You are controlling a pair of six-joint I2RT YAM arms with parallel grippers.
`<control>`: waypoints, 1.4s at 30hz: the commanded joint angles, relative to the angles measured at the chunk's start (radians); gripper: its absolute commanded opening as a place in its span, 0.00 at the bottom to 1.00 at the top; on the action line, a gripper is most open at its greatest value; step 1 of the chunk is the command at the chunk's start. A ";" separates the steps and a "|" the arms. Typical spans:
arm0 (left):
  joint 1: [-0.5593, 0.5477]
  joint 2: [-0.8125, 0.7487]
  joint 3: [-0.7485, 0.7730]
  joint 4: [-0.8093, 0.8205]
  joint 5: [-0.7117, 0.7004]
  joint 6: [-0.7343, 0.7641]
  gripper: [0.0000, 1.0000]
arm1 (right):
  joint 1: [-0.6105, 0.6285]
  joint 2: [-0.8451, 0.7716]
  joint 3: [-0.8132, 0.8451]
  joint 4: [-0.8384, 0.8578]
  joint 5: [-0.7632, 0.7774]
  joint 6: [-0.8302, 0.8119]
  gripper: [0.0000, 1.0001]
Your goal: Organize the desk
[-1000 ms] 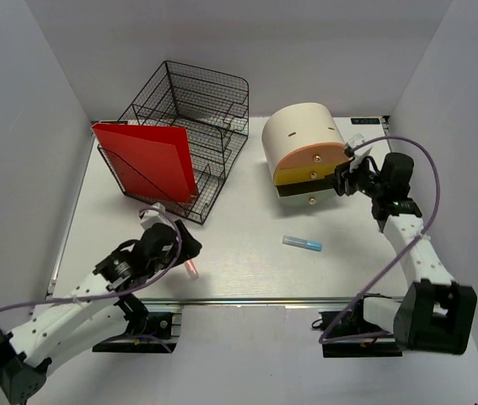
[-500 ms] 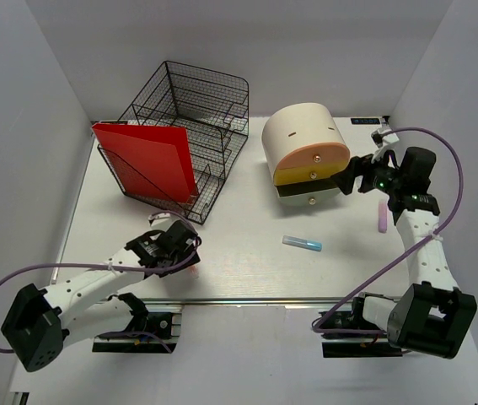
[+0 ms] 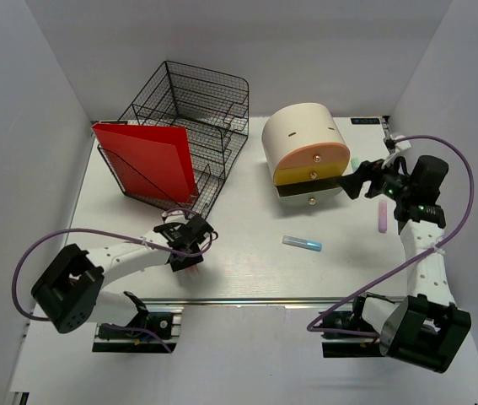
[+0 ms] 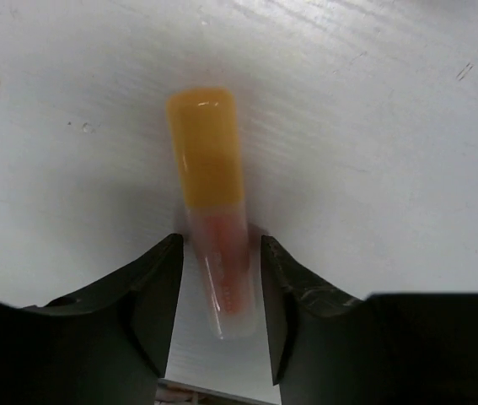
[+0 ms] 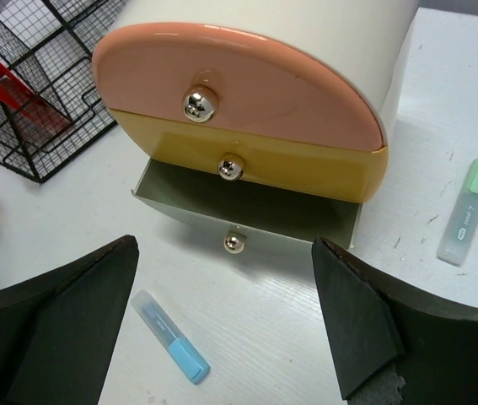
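Straddling the orange-capped highlighter (image 4: 212,211), the left pincer (image 4: 220,253) stands about half closed, one finger on each side of the clear barrel. A thin strip of bare surface shows between finger and barrel, so I judge it is not yet clamped on anything. The highlighter lies flat on the worktop (image 3: 247,274), the white surface that fills the middle of the overhead view with its silver rail along the lower edge.

The main risk is where the fingers sit. They bracket the clear end of the barrel, with the orange cap sticking out well beyond them toward the top of the wrist view. Pinched that far off centre, the highlighter could swing or droop once lifted. The barrel is also round and smooth. If one finger meets it first, it could roll or squirt out forward. The fingertips look very low to the surface, so a scrape is possible too.

At the right of the overhead view, the right pincer (image 5: 222,337) gapes fully wide and holds nothing. It faces the round drawer unit (image 5: 247,84), whose bottom drawer (image 5: 247,207) is pulled out. With fingers spread that far, an advance could knock the drawer front or nudge the whole unit. A blue highlighter (image 5: 171,337) lies just below the drawer, and a green highlighter (image 5: 468,211) lies beside the unit. Either could be swept aside by a low pass.
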 commanded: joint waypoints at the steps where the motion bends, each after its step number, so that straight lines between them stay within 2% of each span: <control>1: -0.002 0.028 0.050 -0.002 -0.036 -0.016 0.51 | -0.020 -0.028 -0.012 0.049 -0.040 0.015 0.89; 2: -0.002 0.030 0.047 0.000 -0.033 -0.014 0.47 | -0.026 -0.029 -0.012 0.049 -0.051 0.015 0.89; 3: -0.002 0.028 0.036 0.001 -0.028 -0.013 0.38 | -0.034 -0.032 -0.012 0.049 -0.057 0.018 0.89; 5: -0.002 0.005 0.027 0.004 -0.022 -0.011 0.32 | -0.049 -0.035 -0.015 0.046 -0.074 0.020 0.89; 8: -0.002 -0.040 0.028 -0.019 0.001 -0.004 0.17 | -0.063 -0.046 -0.018 0.046 -0.094 0.021 0.89; 9: -0.011 -0.060 0.035 -0.014 0.044 0.034 0.08 | -0.068 -0.051 -0.017 0.042 -0.111 0.021 0.89; 10: -0.011 -0.085 0.038 0.002 0.044 0.068 0.03 | -0.072 -0.052 -0.017 0.042 -0.111 0.020 0.88; 12: -0.011 -0.163 0.039 0.096 0.185 0.165 0.00 | -0.086 -0.057 -0.017 0.039 -0.157 0.014 0.86; 13: -0.020 -0.185 0.041 0.131 0.249 0.271 0.00 | -0.092 -0.060 -0.015 0.039 -0.172 -0.002 0.82; 14: -0.020 -0.203 0.041 0.212 0.424 0.324 0.00 | -0.098 -0.060 -0.023 0.044 -0.215 -0.009 0.79; 15: -0.020 -0.225 0.041 0.255 0.498 0.373 0.00 | -0.100 -0.062 -0.024 0.044 -0.240 -0.022 0.73; 16: -0.020 -0.226 0.039 0.295 0.577 0.462 0.00 | -0.109 -0.062 -0.026 0.046 -0.288 -0.032 0.51; 17: -0.020 -0.225 0.041 0.362 0.704 0.502 0.00 | -0.112 -0.059 -0.027 0.046 -0.313 -0.057 0.36; 18: -0.020 -0.220 0.044 0.395 0.739 0.571 0.00 | -0.115 -0.049 -0.026 0.044 -0.339 -0.071 0.21; 19: -0.031 -0.214 0.056 0.424 0.779 0.605 0.00 | -0.123 -0.043 -0.020 0.032 -0.390 -0.094 0.00; 23: -0.040 -0.164 0.152 0.547 0.773 0.791 0.00 | -0.138 0.004 0.035 -0.128 -0.494 -0.274 0.00; 24: -0.040 -0.145 0.176 0.575 0.767 0.888 0.00 | -0.141 0.006 0.042 -0.140 -0.504 -0.278 0.00; 29: -0.060 0.089 0.378 0.648 0.813 1.208 0.00 | -0.155 -0.037 0.035 -0.132 -0.488 -0.298 0.00; 30: -0.060 0.132 0.378 0.644 0.804 1.277 0.00 | -0.157 -0.046 0.031 -0.120 -0.464 -0.298 0.00; 31: -0.060 0.222 0.510 0.607 0.804 1.300 0.00 | -0.160 -0.061 0.028 -0.116 -0.452 -0.296 0.00; 32: -0.060 0.272 0.566 0.589 0.807 1.372 0.00 | -0.163 -0.086 0.028 -0.114 -0.452 -0.296 0.00; 36: -0.060 0.488 0.880 0.485 0.785 1.496 0.00 | -0.174 -0.137 -0.003 -0.068 -0.409 -0.267 0.00; 39: -0.060 0.603 1.011 0.464 0.739 1.535 0.00 | -0.184 -0.154 -0.012 -0.057 -0.404 -0.264 0.00; 42: -0.060 0.657 1.045 0.501 0.705 1.576 0.00 | -0.197 -0.155 -0.012 -0.057 -0.405 -0.264 0.00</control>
